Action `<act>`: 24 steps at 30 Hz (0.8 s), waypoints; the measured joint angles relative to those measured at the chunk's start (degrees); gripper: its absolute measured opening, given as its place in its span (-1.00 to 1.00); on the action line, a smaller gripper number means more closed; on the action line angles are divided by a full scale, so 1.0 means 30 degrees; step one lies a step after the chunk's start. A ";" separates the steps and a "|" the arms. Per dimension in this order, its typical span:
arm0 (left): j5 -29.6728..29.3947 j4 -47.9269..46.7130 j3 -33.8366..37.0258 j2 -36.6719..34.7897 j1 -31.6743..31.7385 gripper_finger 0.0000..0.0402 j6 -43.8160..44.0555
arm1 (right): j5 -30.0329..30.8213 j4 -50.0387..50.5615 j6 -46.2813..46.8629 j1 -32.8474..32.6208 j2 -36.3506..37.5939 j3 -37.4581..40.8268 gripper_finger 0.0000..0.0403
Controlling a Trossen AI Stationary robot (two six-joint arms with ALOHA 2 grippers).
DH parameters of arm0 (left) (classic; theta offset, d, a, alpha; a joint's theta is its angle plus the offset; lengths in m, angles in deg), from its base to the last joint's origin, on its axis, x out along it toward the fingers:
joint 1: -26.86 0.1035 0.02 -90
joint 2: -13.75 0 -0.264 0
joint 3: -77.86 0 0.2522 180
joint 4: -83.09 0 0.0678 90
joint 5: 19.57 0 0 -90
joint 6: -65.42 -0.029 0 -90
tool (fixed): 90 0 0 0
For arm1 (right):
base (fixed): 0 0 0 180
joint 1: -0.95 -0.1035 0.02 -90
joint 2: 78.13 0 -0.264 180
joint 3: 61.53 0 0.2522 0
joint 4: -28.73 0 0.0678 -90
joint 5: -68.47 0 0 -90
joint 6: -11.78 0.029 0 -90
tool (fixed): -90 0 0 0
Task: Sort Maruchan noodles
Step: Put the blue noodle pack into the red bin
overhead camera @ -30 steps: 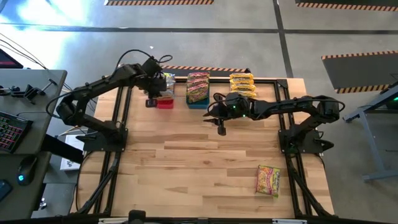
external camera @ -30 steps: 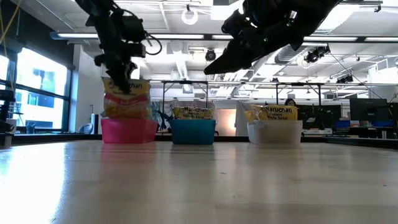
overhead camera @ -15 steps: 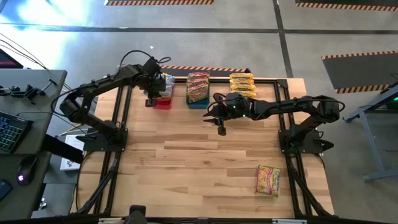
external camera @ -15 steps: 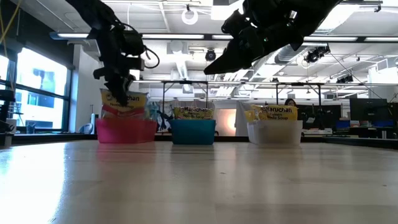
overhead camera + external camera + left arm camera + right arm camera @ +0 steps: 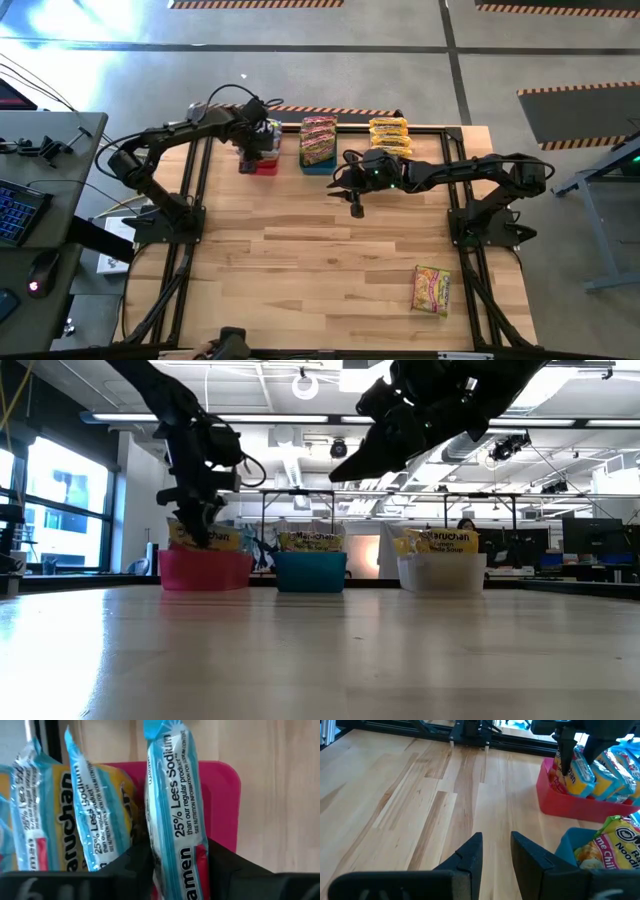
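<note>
My left gripper [image 5: 256,148] hangs over the pink bin [image 5: 264,167] at the table's far left, opening around a yellow-and-blue noodle packet [image 5: 172,805]. That packet stands on edge beside three like packets [image 5: 60,815] in the bin. The blue bin [image 5: 318,163] and the clear bin [image 5: 442,572] also hold packets. One loose packet [image 5: 431,289] lies flat near the table's right front. My right gripper [image 5: 497,842] hovers above the bare wood in front of the blue bin, open and with nothing between its fingers. My left gripper is letting go of the packet, its two fingers still across the flat faces [image 5: 197,862], close to the packet's upper edge. The fingers [image 5: 222,865] come from above, pointing steeply down. The packet stands on edge, reaching down into the pink bin [image 5: 225,795]; its lower end is hidden.
The three bins stand in a row along the far edge. A black frame rail [image 5: 430,128] runs behind them. The wide wooden middle [image 5: 320,250] of the table holds only the loose packet at the right front.
My left gripper has sunk toward the pink bin and shifted a little toward the table's right, carrying the packet. The packet, which stood well above the bin's rim, now sits low among the other packets. My right arm has kept still.
</note>
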 joint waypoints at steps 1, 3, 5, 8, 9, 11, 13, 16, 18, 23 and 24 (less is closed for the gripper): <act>-0.0022 0.0161 0.0000 -0.0043 -0.0092 -0.38 0.0026 | 0.0000 0.0037 0.0000 0.0000 0.0000 -0.0002 -0.59; -0.0034 0.0524 0.0000 -0.0203 -0.0143 -0.33 0.0285 | 0.0000 0.0142 0.0000 0.0000 0.0000 0.0000 -0.59; -0.0027 0.0560 -0.0015 -0.0347 -0.0151 -0.28 0.0478 | 0.0000 0.0161 0.0000 0.0000 -0.0007 0.0000 -0.59; -0.0294 0.0513 -0.0015 -0.0402 -0.0145 -0.24 0.0759 | -0.0007 0.0154 0.0000 -0.0003 -0.0007 0.0000 -0.59; -0.0504 0.0484 -0.0015 -0.0415 -0.0151 -0.23 0.0854 | 0.0000 0.0154 0.0000 0.0000 -0.0007 0.0000 -0.59; -0.0948 0.0425 -0.0015 -0.0435 -0.0179 -0.21 0.0848 | 0.0000 0.0154 0.0000 0.0000 -0.0007 0.0000 -0.59; -0.1135 0.0419 -0.0015 -0.0496 -0.0260 -0.21 0.0848 | 0.0000 0.0151 0.0000 0.0000 -0.0007 0.0000 -0.59; -0.1204 0.0606 -0.0018 -0.1046 -0.0327 -0.22 0.0848 | 0.0000 0.0147 0.0000 0.0000 -0.0007 0.0000 -0.59; -0.1207 0.0753 -0.0022 -0.1438 -0.0367 -0.23 0.0871 | 0.0000 0.0146 0.0000 0.0000 -0.0007 0.0000 -0.59; -0.1207 0.0552 -0.0029 -0.2518 -0.0369 -0.23 0.2128 | 0.0000 0.0151 0.0000 0.0000 -0.0007 0.0000 -0.59; -0.1207 0.0419 -0.0029 -0.2751 -0.0362 -0.24 0.2536 | 0.0000 0.0156 0.0000 0.0000 -0.0007 0.0000 -0.59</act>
